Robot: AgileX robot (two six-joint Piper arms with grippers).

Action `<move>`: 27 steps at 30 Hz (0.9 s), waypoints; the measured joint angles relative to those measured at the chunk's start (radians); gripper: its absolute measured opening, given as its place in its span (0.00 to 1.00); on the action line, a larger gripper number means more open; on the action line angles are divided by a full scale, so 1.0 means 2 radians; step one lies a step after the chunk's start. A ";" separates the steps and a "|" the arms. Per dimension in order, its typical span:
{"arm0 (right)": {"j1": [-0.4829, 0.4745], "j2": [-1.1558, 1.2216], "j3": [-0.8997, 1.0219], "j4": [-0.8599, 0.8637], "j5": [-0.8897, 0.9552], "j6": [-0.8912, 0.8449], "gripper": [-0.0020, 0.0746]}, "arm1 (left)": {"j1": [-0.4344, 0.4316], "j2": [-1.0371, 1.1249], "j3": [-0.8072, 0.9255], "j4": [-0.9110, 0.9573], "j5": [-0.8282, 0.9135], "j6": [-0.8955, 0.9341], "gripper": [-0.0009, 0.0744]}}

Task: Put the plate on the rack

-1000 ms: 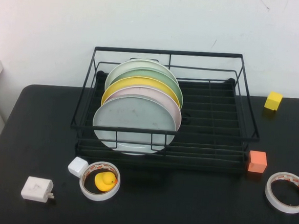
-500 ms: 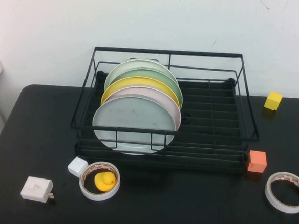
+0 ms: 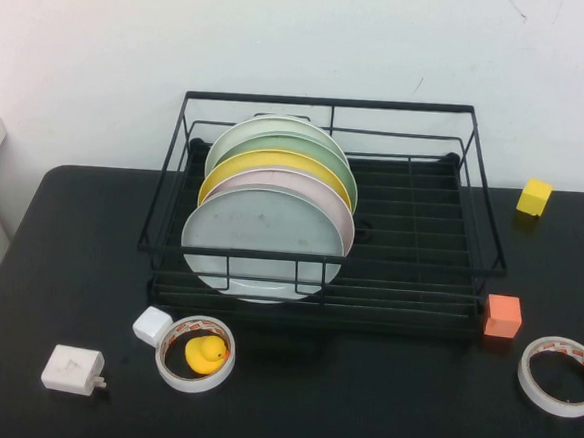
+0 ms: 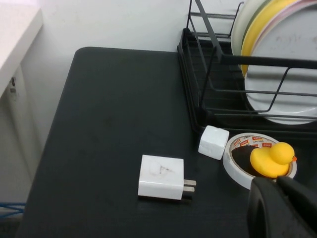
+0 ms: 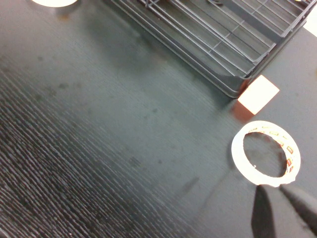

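The pale grey-blue plate [image 3: 262, 239] stands on edge in the front slot of the black wire rack [image 3: 330, 103], at its left end, in front of a pink, a yellow and green plates. It also shows in the left wrist view [image 4: 292, 74]. Neither arm shows in the high view. My left gripper [image 4: 276, 182] is shut and empty, well above the table just in front of the tape roll with the duck. My right gripper [image 5: 273, 191] hangs over the table by the other tape roll, shut and empty.
A tape roll [image 3: 194, 355] holding a yellow duck [image 3: 205, 353], a white cube [image 3: 151, 325] and a white charger [image 3: 71, 370] lie front left. An orange block [image 3: 503, 316] and a second tape roll [image 3: 560, 375] lie front right. A yellow block [image 3: 534, 196] sits back right.
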 joint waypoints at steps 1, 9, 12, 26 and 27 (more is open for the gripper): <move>0.000 0.000 0.000 0.000 0.000 0.000 0.03 | 0.000 0.000 -0.001 -0.001 0.001 0.005 0.01; 0.000 0.000 0.000 0.000 0.000 0.000 0.03 | 0.000 0.000 -0.001 -0.020 0.005 0.013 0.01; 0.000 0.000 0.000 0.000 0.000 0.000 0.03 | 0.000 0.000 -0.002 -0.026 0.006 0.013 0.01; 0.000 0.000 0.000 0.000 0.000 0.000 0.03 | 0.000 0.000 -0.002 -0.035 0.006 0.013 0.01; 0.000 0.000 0.000 0.000 0.000 0.000 0.03 | 0.000 0.000 -0.002 -0.035 0.006 0.013 0.01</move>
